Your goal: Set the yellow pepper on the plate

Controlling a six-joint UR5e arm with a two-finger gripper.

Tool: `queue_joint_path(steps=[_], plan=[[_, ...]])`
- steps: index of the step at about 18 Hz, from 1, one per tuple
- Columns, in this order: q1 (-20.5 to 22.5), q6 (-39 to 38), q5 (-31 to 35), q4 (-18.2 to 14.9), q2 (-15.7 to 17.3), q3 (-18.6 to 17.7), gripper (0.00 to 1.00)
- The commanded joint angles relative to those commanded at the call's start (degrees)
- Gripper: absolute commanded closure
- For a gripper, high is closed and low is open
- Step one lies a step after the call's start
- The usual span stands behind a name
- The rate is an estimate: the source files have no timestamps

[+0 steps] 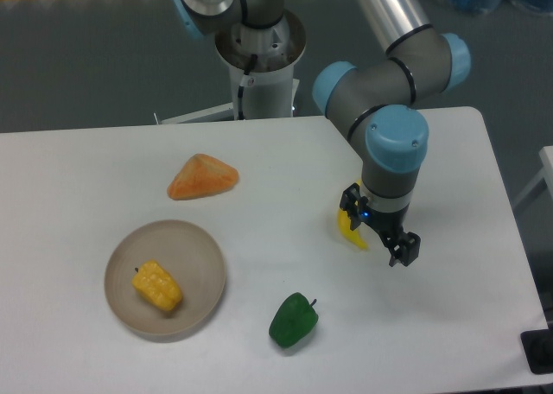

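Observation:
The yellow pepper (157, 286) is a lumpy yellow-orange toy. It lies on the round beige-grey plate (194, 243) at the front left of the table, left of the plate's middle. My gripper (378, 226) is far to the right of the plate, pointing down close to the table. Its fingers stand apart and hold nothing. A yellow banana (352, 230) shows partly at its left side, the rest hidden behind the gripper.
An orange wedge-shaped piece (203, 177) lies behind the plate. A green pepper (293, 320) lies near the front edge, between plate and gripper. The robot base (257, 61) stands at the table's back edge.

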Motion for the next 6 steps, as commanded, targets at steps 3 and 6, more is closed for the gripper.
queue_joint_path(steps=[3, 6], plan=[[0.2, 0.3, 0.0, 0.0, 0.0, 0.0, 0.0], [0.2, 0.2, 0.1, 0.0, -0.1, -0.1, 0.0]])
